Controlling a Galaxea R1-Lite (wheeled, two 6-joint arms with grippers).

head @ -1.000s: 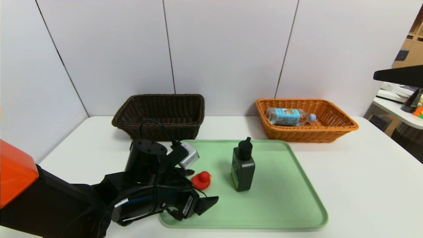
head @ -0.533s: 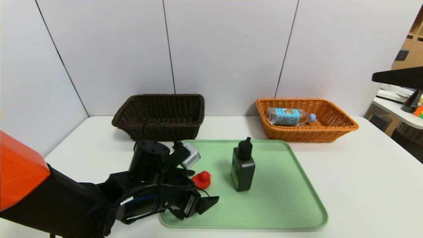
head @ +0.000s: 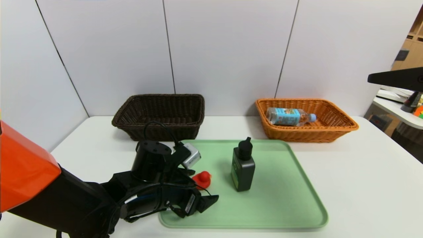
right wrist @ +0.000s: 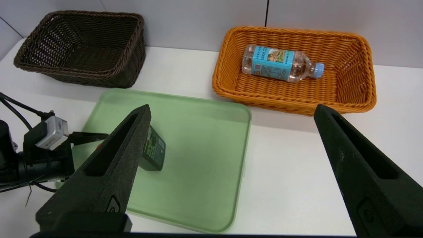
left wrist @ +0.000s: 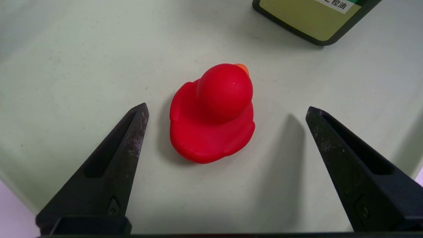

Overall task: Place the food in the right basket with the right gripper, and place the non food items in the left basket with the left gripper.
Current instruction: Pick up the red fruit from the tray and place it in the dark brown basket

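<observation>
A red rubber duck [head: 202, 179] sits on the green tray [head: 290, 205], near its left side. My left gripper [left wrist: 227, 110] is open and low over the tray. One finger stands on each side of the duck [left wrist: 213, 115], and neither touches it. A black bottle with a green label [head: 243, 168] stands upright mid-tray, just beyond the duck. A clear water bottle [head: 289, 116] lies in the orange right basket [head: 307, 134]. The dark brown left basket [head: 162, 114] holds nothing I can see. My right gripper [right wrist: 232, 109] hangs open and empty, high over the table's right side.
Both baskets stand against the white back wall, behind the tray. White table [head: 363, 185] lies bare to the right of the tray. A desk with clutter [head: 403, 109] is beyond the table's right edge. The left arm's orange and black body [head: 49, 198] fills the near left.
My left arm has edged slightly forward toward the duck, with its fingers still apart. The right gripper's finger at the right edge has shifted a little left. The objects have not moved.
</observation>
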